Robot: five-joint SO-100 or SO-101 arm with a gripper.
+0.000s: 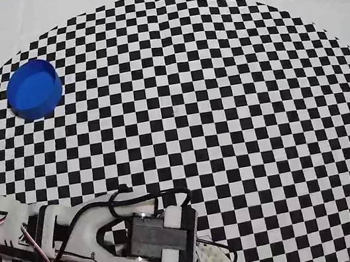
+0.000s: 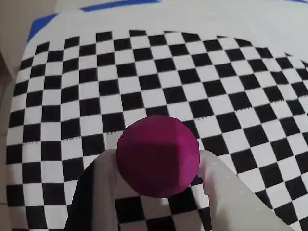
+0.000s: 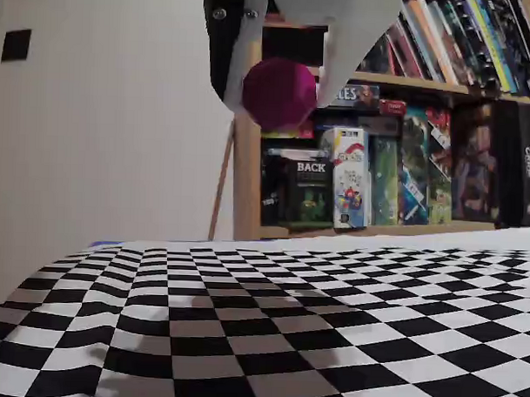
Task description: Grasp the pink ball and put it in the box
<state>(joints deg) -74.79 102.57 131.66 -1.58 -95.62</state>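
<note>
Pink ball [image 2: 159, 156] fills the wrist view, pinched between the claw [image 2: 156, 192] fingers and lifted well clear of the checkered counter [image 3: 330, 323], with a bookshelf [image 3: 407, 125] behind it in the fixed view. So the grab looks done and we're in the carry. Overhead, the box [image 1: 34, 88] sits at the far left, well apart from the arm [image 1: 98, 234], so next it needs a long swing over there before letting go above the rim.

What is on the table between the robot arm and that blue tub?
Nothing: in the overhead view only bare checkered cloth lies between the arm and the box.
</note>
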